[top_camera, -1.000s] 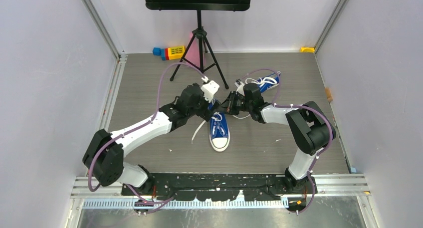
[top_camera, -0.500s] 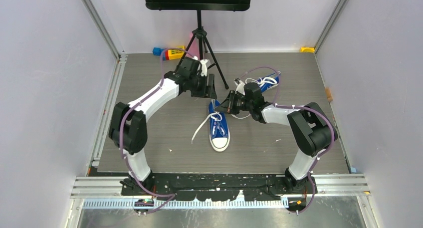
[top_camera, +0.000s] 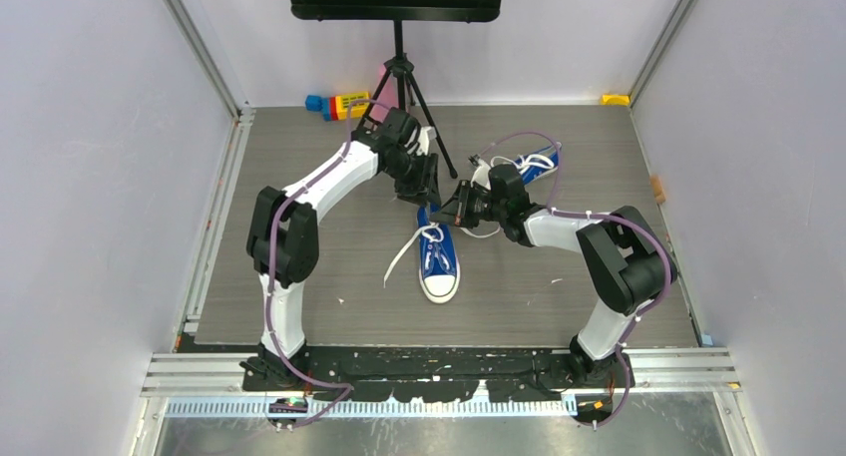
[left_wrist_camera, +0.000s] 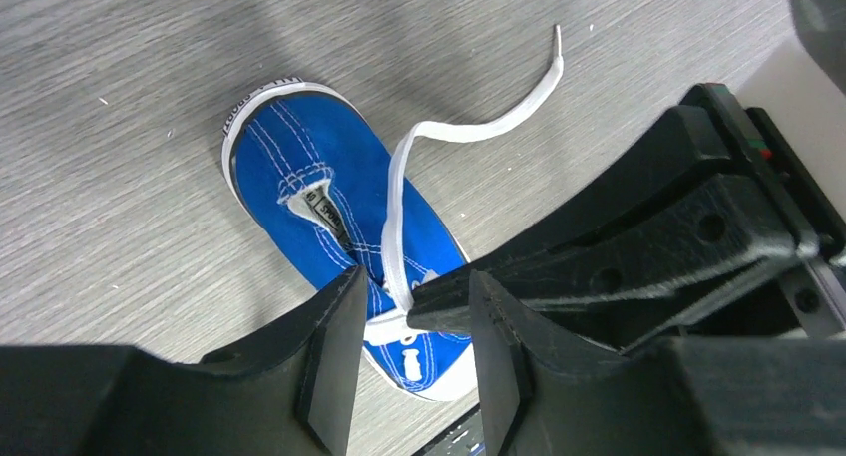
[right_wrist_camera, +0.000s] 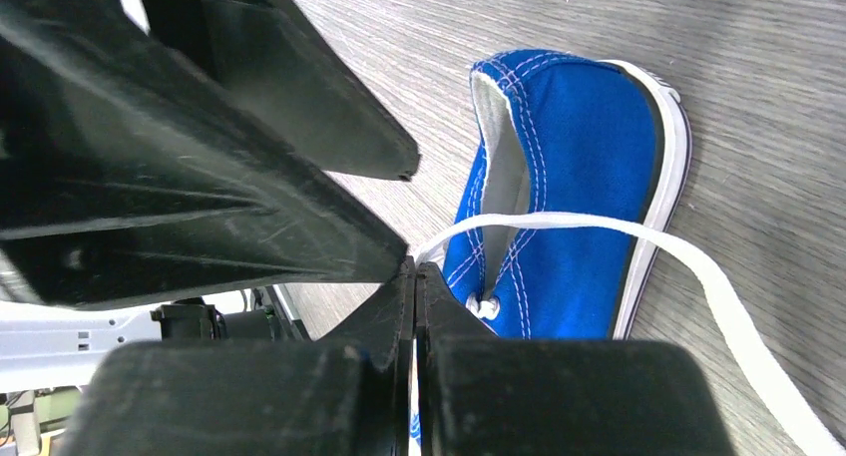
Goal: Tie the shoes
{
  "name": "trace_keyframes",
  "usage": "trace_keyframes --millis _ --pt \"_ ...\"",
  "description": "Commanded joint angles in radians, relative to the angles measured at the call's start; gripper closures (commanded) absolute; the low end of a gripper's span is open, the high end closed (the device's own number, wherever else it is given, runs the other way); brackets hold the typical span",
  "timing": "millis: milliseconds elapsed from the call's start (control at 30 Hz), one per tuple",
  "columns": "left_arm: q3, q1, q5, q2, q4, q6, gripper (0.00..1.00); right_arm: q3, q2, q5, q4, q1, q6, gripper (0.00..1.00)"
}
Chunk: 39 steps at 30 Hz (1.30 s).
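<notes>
the right gripper (right_wrist_camera: 414,268) has its two fingers (right_wrist_camera: 384,321) pressed together on a white lace (right_wrist_camera: 599,228). the lace runs from the pinch off to the right, above the heel of the near shoe (right_wrist_camera: 569,167). the left gripper (left_wrist_camera: 411,298) has its fingers (left_wrist_camera: 334,351) spread apart, and the closed tip of the right gripper pokes into the gap between them. there the lace rises from the shoe and curls away over the table (left_wrist_camera: 120,256) to a free end. whether the left fingers touch the lace cannot be told. in the top view both grippers meet over the far, heel end of the near shoe. it is a blue canvas sneaker lying at the middle of the table with its white toe cap pointing near. a second lace end (top_camera: 401,254) trails off its left side onto the wood-grain surface. the other shoe (top_camera: 527,164) lies farther and to the right, close behind the right gripper, with white laces showing on top. beyond the left gripper stands a black tripod stand (top_camera: 399,77). by the far wall lie coloured toy blocks (top_camera: 339,105) on the left and a small yellow piece (top_camera: 615,99) at the far right corner.
</notes>
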Motion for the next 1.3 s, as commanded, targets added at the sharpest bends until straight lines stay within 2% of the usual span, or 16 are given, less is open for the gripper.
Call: trace_keyframes --millis 0,200,500,633,733,867,900,967,1200,1267 --pt "0.054 -0.006 0.030 0.055 -0.053 -0.024 0.57 0.005 -0.047 -0.019 0.038 0.007 -0.021 1.00" --pt "0.094 -0.013 0.028 0.129 -0.068 -0.032 0.54 0.005 -0.048 -0.021 0.038 0.010 -0.022 1.00" --pt "0.112 -0.023 0.042 0.157 -0.068 -0.034 0.76 0.007 -0.046 -0.021 0.032 0.010 -0.027 1.00" --pt "0.120 -0.019 0.027 0.152 -0.087 -0.028 0.93 0.002 -0.052 -0.017 0.028 0.010 -0.028 1.00" --pt "0.092 -0.010 0.008 0.115 -0.086 -0.022 0.96 -0.001 -0.059 -0.012 0.022 0.010 -0.031 1.00" --pt "0.010 0.019 -0.020 0.034 -0.055 -0.023 0.95 -0.008 -0.064 -0.007 0.022 0.010 -0.033 1.00" --pt "-0.013 0.027 -0.027 0.014 -0.048 -0.023 0.94 -0.010 -0.066 -0.006 0.021 -0.052 -0.033 1.00" --pt "-0.056 0.041 -0.032 -0.022 -0.036 -0.023 0.91 -0.010 -0.069 -0.004 0.020 0.009 -0.036 1.00" --pt "-0.167 0.055 -0.021 -0.109 0.011 -0.033 0.87 -0.008 -0.063 -0.007 0.017 0.010 -0.038 1.00" --pt "-0.185 0.055 -0.011 -0.120 0.032 -0.037 0.82 -0.006 -0.060 -0.014 0.020 0.010 -0.038 1.00"
